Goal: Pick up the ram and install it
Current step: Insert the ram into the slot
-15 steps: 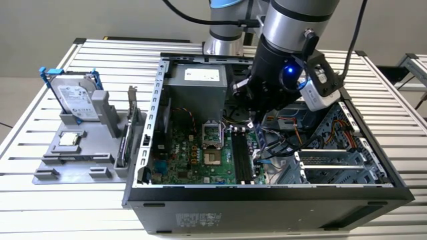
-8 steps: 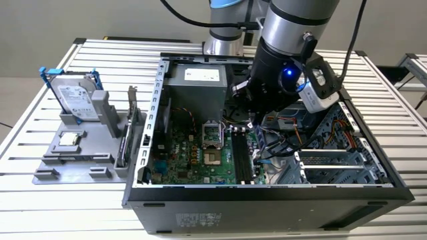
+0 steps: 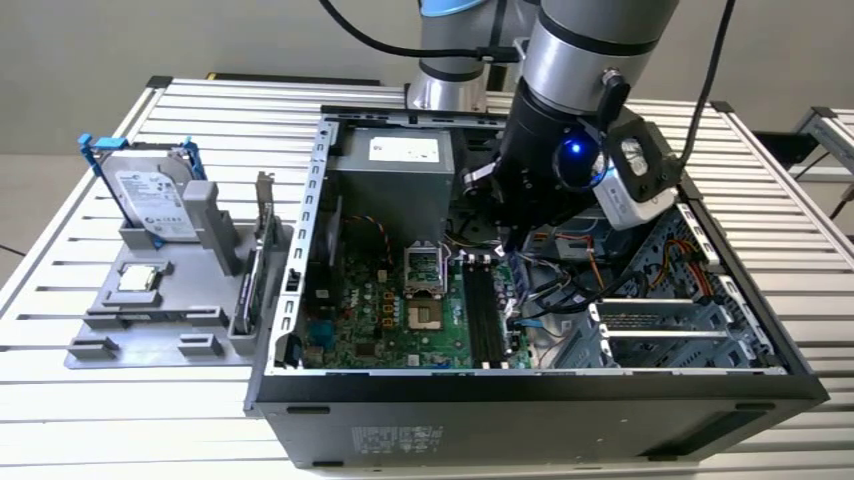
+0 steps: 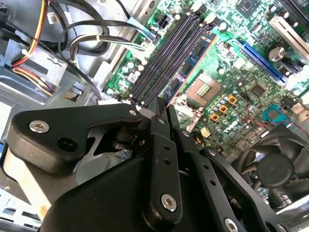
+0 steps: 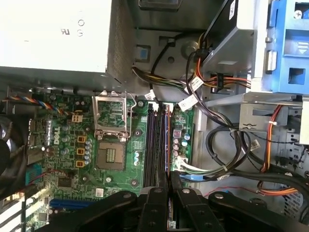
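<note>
The ram (image 4: 193, 60) is a thin blue board with dark chips. It stands on edge along the black memory slots (image 4: 161, 60) of the green motherboard (image 3: 387, 320). My gripper (image 4: 163, 107) is shut on its near end, the two black fingers pressed together over it. In the first wrist view the ram (image 5: 167, 140) shows edge-on as a blue line beside the slots (image 5: 153, 145), running out from under the gripper (image 5: 169, 180). In the exterior view the gripper (image 3: 513, 243) hangs inside the open case above the slots (image 3: 483, 310). Whether the stick is fully seated I cannot tell.
The processor socket (image 5: 112, 154) lies beside the slots. Bundled cables (image 5: 231, 159) and a drive cage crowd the other side. A fan (image 4: 277, 169) sits near the socket. At the exterior view's left, a grey stand holds a hard drive (image 3: 150, 195) and a dark card (image 3: 260, 250).
</note>
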You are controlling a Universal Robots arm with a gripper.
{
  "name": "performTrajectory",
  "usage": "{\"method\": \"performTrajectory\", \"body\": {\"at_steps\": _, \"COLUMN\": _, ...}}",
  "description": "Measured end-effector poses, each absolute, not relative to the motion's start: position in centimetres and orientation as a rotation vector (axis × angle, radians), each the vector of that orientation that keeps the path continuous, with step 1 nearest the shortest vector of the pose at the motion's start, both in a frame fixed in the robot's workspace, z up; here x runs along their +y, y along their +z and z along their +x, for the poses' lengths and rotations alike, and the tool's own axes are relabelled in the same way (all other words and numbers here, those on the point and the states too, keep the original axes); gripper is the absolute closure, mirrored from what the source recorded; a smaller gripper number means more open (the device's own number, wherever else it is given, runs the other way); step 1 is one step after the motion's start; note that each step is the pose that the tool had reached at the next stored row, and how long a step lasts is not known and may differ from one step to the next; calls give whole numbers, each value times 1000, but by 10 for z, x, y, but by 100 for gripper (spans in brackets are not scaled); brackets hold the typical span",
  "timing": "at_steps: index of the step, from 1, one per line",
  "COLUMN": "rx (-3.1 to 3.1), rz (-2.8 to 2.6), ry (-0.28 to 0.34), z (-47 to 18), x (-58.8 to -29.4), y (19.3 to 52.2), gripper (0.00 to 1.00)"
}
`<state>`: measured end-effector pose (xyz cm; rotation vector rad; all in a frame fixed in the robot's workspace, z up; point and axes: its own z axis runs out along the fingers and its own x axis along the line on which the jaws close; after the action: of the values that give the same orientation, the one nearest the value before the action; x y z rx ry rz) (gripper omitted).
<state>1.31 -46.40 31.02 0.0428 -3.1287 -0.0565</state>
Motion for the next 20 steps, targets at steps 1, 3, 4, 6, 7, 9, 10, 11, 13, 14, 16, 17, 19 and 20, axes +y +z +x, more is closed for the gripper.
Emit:
{"method": "performTrajectory", "body": {"at_steps": 1, "rx": -3129, "rz": 30, "ry": -56, "z": 13, "x": -464, "y": 309, "gripper": 100}}
{"method": "performTrajectory", "body": {"at_steps": 3, "rx": -3129, "rz": 12, "ry": -56, "z": 13, "x": -464, "y": 306, "gripper": 100}}
{"method": "performTrajectory", "body": {"at_steps": 4, "rx": -3129, "rz": 7, "ry": -54, "z": 13, "x": -464, "y": 305, "gripper": 100}}
{"method": "performTrajectory", "body": {"at_steps": 6, "rx": -3129, "rz": 5, "ry": -54, "z": 13, "x": -464, "y": 303, "gripper": 100}}
{"method": "performTrajectory", "body": {"at_steps": 7, "rx": -3130, "rz": 5, "ry": -51, "z": 13, "x": -464, "y": 302, "gripper": 100}}
{"method": "performTrajectory", "body": {"at_steps": 9, "rx": -3132, "rz": 5, "ry": -50, "z": 13, "x": -464, "y": 301, "gripper": 100}}
{"method": "performTrajectory", "body": {"at_steps": 10, "rx": -3132, "rz": 5, "ry": -49, "z": 13, "x": -464, "y": 301, "gripper": 100}}
{"method": "performTrajectory", "body": {"at_steps": 11, "rx": -3132, "rz": 5, "ry": -49, "z": 13, "x": -464, "y": 301, "gripper": 100}}
{"method": "performTrajectory", "body": {"at_steps": 13, "rx": -3132, "rz": 5, "ry": -50, "z": 13, "x": -464, "y": 300, "gripper": 100}}
{"method": "performTrajectory", "body": {"at_steps": 14, "rx": -3133, "rz": 5, "ry": -50, "z": 13, "x": -464, "y": 300, "gripper": 100}}
{"method": "performTrajectory", "body": {"at_steps": 16, "rx": -3132, "rz": 1, "ry": -50, "z": 13, "x": -464, "y": 300, "gripper": 100}}
{"method": "performTrajectory", "body": {"at_steps": 17, "rx": -3133, "rz": -2, "ry": -49, "z": 13, "x": -464, "y": 299, "gripper": 100}}
{"method": "performTrajectory", "body": {"at_steps": 19, "rx": -3133, "rz": -4, "ry": -47, "z": 13, "x": -464, "y": 298, "gripper": 100}}
{"method": "performTrajectory", "body": {"at_steps": 20, "rx": -3133, "rz": -4, "ry": -45, "z": 13, "x": -464, "y": 297, "gripper": 100}}
